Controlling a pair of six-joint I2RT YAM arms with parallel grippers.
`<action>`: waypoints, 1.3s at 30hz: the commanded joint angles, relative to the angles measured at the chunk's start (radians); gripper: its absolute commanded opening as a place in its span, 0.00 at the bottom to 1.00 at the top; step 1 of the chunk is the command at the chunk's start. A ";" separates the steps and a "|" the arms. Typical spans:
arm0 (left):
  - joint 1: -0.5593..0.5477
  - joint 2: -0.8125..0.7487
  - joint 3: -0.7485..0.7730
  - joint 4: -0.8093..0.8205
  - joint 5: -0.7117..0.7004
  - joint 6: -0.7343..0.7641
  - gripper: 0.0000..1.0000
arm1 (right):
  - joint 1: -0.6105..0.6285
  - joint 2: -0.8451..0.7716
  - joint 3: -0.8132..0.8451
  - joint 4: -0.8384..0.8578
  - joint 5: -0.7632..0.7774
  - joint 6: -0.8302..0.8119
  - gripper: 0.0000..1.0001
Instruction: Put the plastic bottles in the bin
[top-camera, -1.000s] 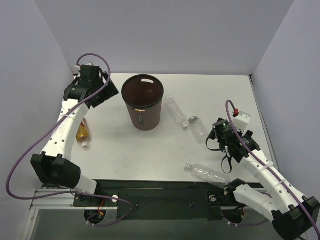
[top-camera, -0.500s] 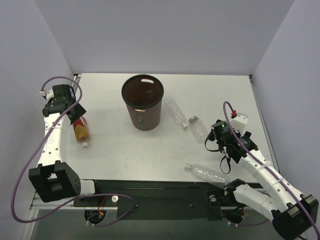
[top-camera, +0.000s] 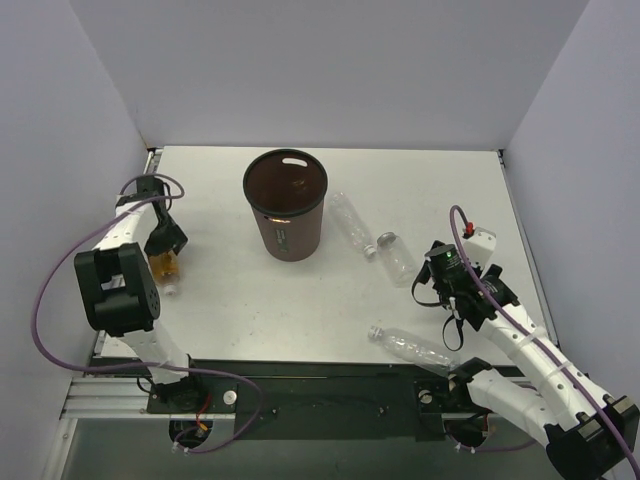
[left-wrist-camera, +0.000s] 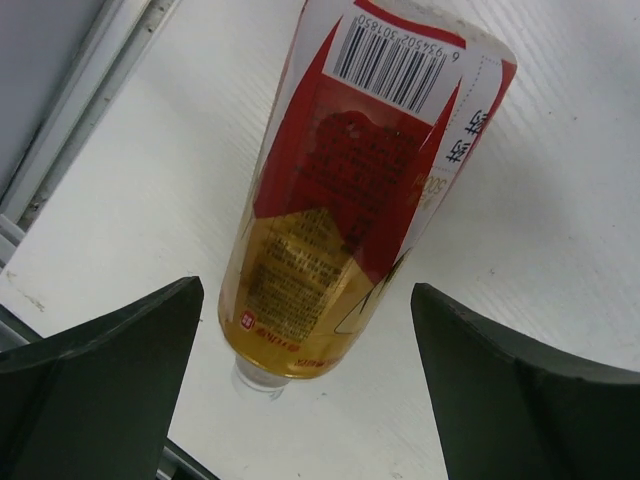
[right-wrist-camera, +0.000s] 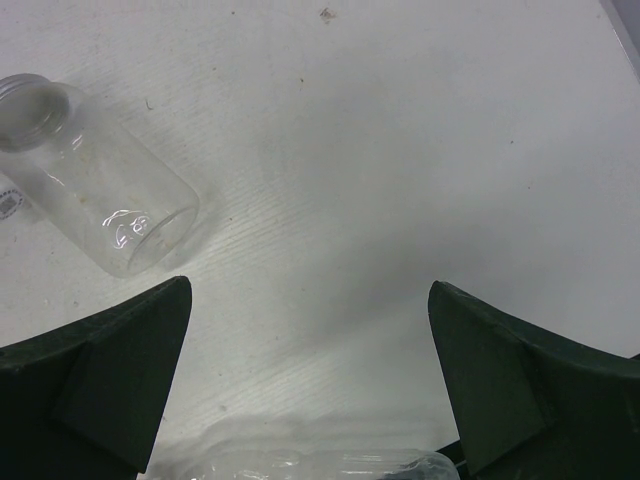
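Note:
The dark brown bin (top-camera: 291, 236) stands upright at the table's middle back. A small bottle with amber contents and a red label (top-camera: 166, 270) lies at the left edge. My left gripper (top-camera: 165, 243) hangs over it, open. In the left wrist view the amber bottle (left-wrist-camera: 340, 200) lies between the spread fingers of my left gripper (left-wrist-camera: 305, 298), untouched. A long clear bottle (top-camera: 350, 222) and a short clear bottle (top-camera: 396, 257) lie right of the bin. Another long clear bottle (top-camera: 412, 347) lies at the front. My right gripper (top-camera: 438, 278) is open and empty between these two. In the right wrist view, my right gripper (right-wrist-camera: 310, 295) has the short bottle (right-wrist-camera: 100, 200) ahead-left and the long one (right-wrist-camera: 330, 465) beneath.
The table's left edge rail (left-wrist-camera: 90, 120) runs close beside the amber bottle. White walls enclose the back and both sides. A black rail (top-camera: 320, 380) with the arm bases runs along the near edge.
My left arm swung from beside the bin's back left down to the left edge, over the amber bottle. My right arm has hardly moved.

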 joint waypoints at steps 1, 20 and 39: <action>0.038 0.055 0.054 0.026 0.059 0.004 0.97 | 0.008 -0.019 -0.008 -0.011 0.011 -0.002 1.00; -0.063 -0.220 0.153 0.127 0.391 0.075 0.48 | 0.008 0.009 0.022 -0.031 0.012 0.006 1.00; -0.534 -0.478 0.062 0.921 0.547 0.187 0.48 | 0.025 -0.018 0.016 -0.039 0.004 0.030 0.99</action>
